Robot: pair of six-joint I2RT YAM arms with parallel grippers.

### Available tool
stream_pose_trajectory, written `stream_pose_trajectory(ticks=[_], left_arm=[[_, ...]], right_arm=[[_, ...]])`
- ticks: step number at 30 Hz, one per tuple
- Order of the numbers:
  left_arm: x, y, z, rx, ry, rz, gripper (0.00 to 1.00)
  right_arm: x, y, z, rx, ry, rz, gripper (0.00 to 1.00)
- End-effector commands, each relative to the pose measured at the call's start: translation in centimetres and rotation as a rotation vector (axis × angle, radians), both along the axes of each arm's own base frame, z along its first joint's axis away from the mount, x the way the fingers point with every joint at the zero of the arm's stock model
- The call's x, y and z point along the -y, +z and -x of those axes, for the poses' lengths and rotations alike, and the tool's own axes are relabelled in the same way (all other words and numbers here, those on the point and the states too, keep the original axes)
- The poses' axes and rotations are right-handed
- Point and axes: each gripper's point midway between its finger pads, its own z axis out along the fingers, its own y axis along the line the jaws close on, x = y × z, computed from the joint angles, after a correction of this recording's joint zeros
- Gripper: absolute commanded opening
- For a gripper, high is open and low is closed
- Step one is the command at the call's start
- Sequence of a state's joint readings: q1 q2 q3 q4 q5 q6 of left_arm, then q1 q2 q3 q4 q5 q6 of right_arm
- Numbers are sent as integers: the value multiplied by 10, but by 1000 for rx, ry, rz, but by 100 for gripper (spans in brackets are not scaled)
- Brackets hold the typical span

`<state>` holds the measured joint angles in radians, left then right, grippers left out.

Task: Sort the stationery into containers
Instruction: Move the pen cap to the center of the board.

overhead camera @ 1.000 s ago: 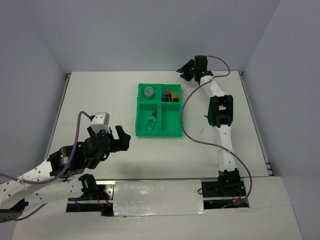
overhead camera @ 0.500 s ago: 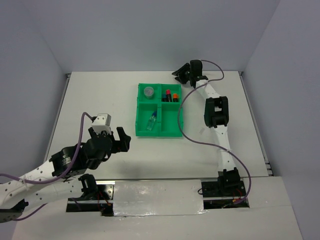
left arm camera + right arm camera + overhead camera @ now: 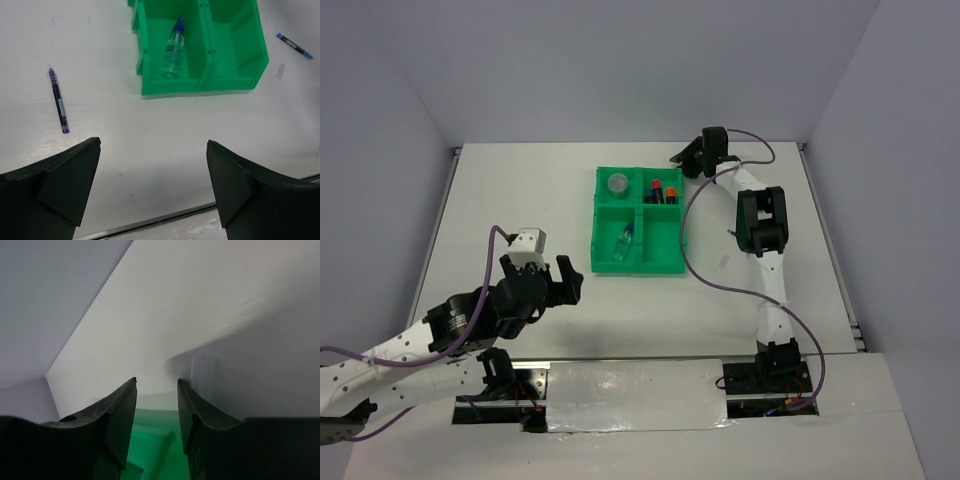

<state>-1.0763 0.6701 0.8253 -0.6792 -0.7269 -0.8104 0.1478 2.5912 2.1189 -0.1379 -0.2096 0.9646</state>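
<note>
Stationery: round grey disc (image 3: 617, 183), red-capped black markers (image 3: 658, 189) and clear blue-capped bottle (image 3: 173, 47) occupy separate compartments of bright green plastic tray (image 3: 636, 267); thin blue pen (image 3: 295, 46) and thin purple-tipped pen (image 3: 59, 100) lie on white bench (image 3: 520, 190). Left claw (image 3: 152, 144) gapes wide; right claw (image 3: 157, 380) slightly parted, empty.

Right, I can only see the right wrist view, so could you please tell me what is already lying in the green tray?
Observer: A round grey disc sits in the far-left compartment of the tray.
Operator: Thank you. Is the compartment nearer to us filled as well?
Observer: The near-left one holds a small clear bottle with a blue cap, lying flat.
Operator: And is anything lying outside the tray?
Observer: Yes, a thin pen lies on the table, to the left of the tray and apart from it.
</note>
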Motion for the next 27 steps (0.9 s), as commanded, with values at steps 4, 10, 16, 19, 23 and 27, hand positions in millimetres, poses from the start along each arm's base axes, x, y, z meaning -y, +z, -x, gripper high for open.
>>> stream_pose_trajectory(ticks=[4, 10, 16, 19, 23, 27], left_arm=[[-3, 4, 2, 19, -1, 54, 99], [-7, 4, 7, 12, -3, 80, 99], [-10, 4, 9, 11, 2, 94, 99], [-10, 3, 9, 10, 2, 99, 99], [-9, 2, 10, 6, -2, 99, 99], [-8, -1, 12, -2, -15, 94, 99]], right_arm=[[39, -18, 21, -80, -72, 54, 46], [67, -23, 40, -118, -138, 65, 46], [90, -14, 66, -130, -163, 99, 45], [105, -19, 87, -135, -189, 117, 45], [129, -3, 118, -120, -216, 122, 45], [125, 42, 119, 6, -159, 142, 46]])
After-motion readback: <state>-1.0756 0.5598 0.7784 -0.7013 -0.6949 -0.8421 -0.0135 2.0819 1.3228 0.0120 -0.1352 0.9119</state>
